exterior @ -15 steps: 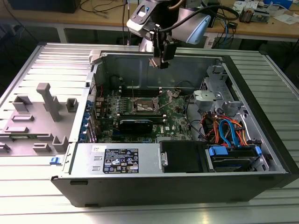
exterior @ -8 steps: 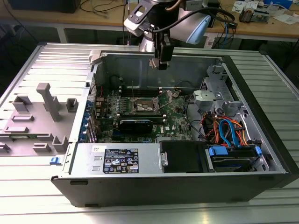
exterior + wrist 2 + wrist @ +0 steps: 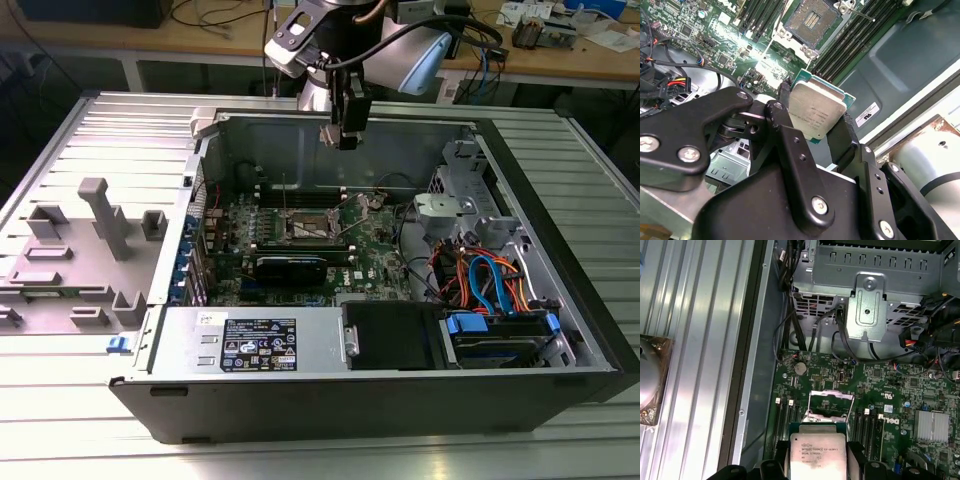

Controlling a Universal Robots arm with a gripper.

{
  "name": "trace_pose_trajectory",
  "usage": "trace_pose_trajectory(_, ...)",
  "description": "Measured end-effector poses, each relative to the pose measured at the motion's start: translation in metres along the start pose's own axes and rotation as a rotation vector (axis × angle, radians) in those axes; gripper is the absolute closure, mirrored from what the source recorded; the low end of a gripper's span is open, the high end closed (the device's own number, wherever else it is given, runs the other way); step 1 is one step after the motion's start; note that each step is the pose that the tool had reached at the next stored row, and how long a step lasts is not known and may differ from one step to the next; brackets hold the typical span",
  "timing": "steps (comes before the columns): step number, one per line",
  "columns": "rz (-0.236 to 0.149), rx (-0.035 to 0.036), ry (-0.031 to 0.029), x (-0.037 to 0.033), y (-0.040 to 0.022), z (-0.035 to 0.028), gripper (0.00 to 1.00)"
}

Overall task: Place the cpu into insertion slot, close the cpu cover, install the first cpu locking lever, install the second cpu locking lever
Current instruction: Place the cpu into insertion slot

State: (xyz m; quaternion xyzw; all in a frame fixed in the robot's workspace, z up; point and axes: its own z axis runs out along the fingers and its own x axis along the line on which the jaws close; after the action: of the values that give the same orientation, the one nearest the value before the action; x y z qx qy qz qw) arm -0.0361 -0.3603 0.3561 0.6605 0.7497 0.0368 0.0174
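The gripper (image 3: pixel 346 136) hangs in the upper middle of the exterior view, above the open computer case (image 3: pixel 560 330). Its jaws are clamped on two opposite edges of the cpu (image 3: pixel 816 109), whose dull metal top faces the wrist cameras. The insertion slot (image 3: pixel 812 17) lies open on the green board (image 3: pixel 375 252) near the centre of the exterior view, contact field bare, below the chip and apart from it. In the first wrist view a silvery frame, likely the cpu cover (image 3: pixel 832 395), stands just beyond the chip. The placing step appears to be in hand. To go well, the chip should stay level, square to the socket rim, and descend straight without sliding across the contacts. The raised frame and the thin lever (image 3: pixel 860 15) beside the socket need clearance, since a tilted drop could bend pins.
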Motion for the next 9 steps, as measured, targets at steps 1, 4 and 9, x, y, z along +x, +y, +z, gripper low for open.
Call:
trace_pose_trajectory(1, 0.0, 0.0, 0.0, 0.0, 0.0, 0.0, 0.46)
trace_pose_trajectory(4, 0.0, 0.0, 0.0, 0.0, 0.0, 0.0, 0.46)
trace_pose_trajectory(9, 0.017, -0.0005, -0.0012, 0.0, 0.0, 0.0005, 0.46)
